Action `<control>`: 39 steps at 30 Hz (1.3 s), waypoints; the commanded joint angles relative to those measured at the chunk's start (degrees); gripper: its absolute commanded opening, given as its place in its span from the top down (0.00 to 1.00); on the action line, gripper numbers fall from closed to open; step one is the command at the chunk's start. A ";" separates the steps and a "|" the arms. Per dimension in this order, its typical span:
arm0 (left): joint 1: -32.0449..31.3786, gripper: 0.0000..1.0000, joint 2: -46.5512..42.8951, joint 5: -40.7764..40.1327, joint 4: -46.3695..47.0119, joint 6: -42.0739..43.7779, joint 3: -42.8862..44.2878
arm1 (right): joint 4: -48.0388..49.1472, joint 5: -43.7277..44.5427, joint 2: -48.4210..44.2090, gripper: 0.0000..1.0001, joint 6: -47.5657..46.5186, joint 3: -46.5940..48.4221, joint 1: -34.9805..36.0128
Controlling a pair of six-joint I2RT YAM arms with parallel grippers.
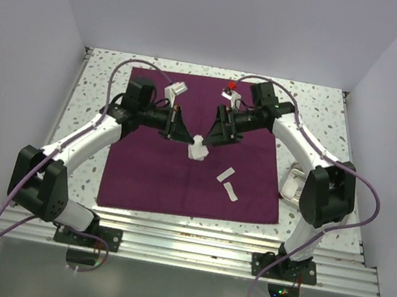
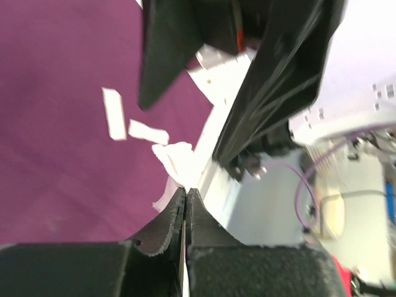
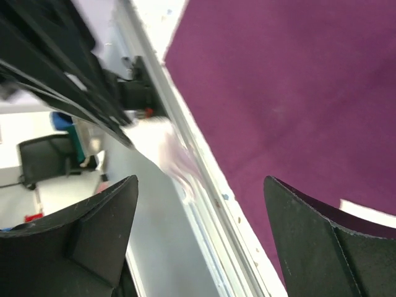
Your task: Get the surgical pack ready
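Both arms reach inward over the middle of the table, elbows bowed outward and wrists angled down, so that their heads nearly meet nose to nose. The left gripper (image 2: 185, 193) has its fingers pressed together, and the left wrist view shows them nipping the edge of a crumpled white gauze pad (image 1: 198, 148). The right gripper (image 3: 201, 179) is spread wide with nothing between its fingers, and it hangs just beside the same pad on the opposite side. The large plum-purple fabric cloth (image 1: 148, 178) lies flat and fully opened on the speckled white table (image 1: 103, 79), square to the near edge. The crumpled pad hangs in the air above roughly the centre of the cloth. Two flat white gauze strips (image 1: 228, 183) lie near each other on the cloth, towards the near right of the pad and apart from it. The small rectangular steel tray (image 1: 289, 185) rests on the table just off the cloth's right edge, partly hidden by the right arm. Its contents cannot be made out.
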 commanded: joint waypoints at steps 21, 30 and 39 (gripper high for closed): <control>-1.79 0.93 1.22 10.91 5.41 1.08 -0.12 | 8.73 -11.55 -6.47 1.00 6.19 -10.68 5.08; 1.37 0.45 6.14 -12.00 -9.33 5.47 4.80 | -2.24 16.82 -11.91 1.00 9.62 -15.16 -11.67; 3.22 0.46 10.97 -16.53 -12.00 8.37 5.95 | -12.18 34.14 -20.62 1.00 10.23 -19.91 -38.91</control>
